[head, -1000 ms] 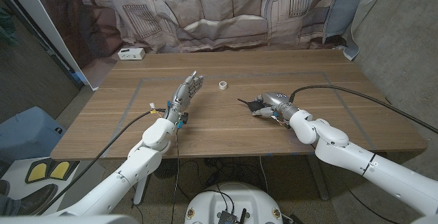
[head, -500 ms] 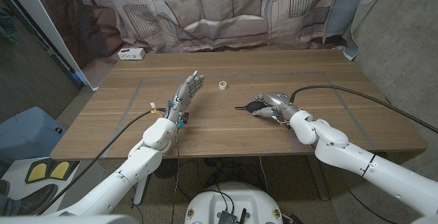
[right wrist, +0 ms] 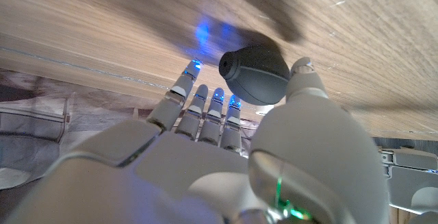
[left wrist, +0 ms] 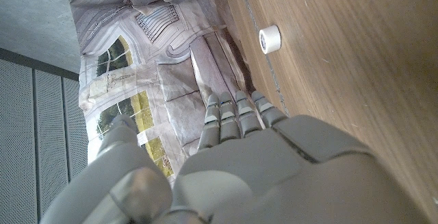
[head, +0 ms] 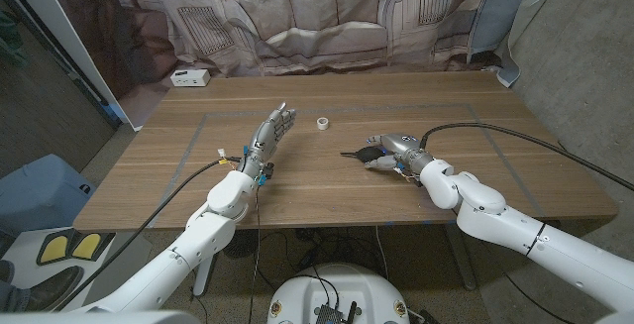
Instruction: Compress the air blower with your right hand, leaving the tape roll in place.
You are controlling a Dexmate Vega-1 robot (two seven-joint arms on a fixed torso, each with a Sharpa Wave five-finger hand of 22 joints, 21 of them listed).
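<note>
Head view: right hand (head: 393,152) right of frame centre, opened around blower (head: 369,151), nozzle pointing left. Tape (head: 323,123) just above centre, well apart on surface (head: 495,126). Left hand (head: 272,131) left of centre, fingers extended, empty.

Left wrist view: left hand (left wrist: 260,162) unclenched; tape (left wrist: 269,38) upper centre.

Right wrist view: blower (right wrist: 256,73) bulb between thumb and fingers (right wrist: 205,107).

Step, judged: easing off bulb. Next: open fingers further and draw back from bulb, stay off tape.
</note>
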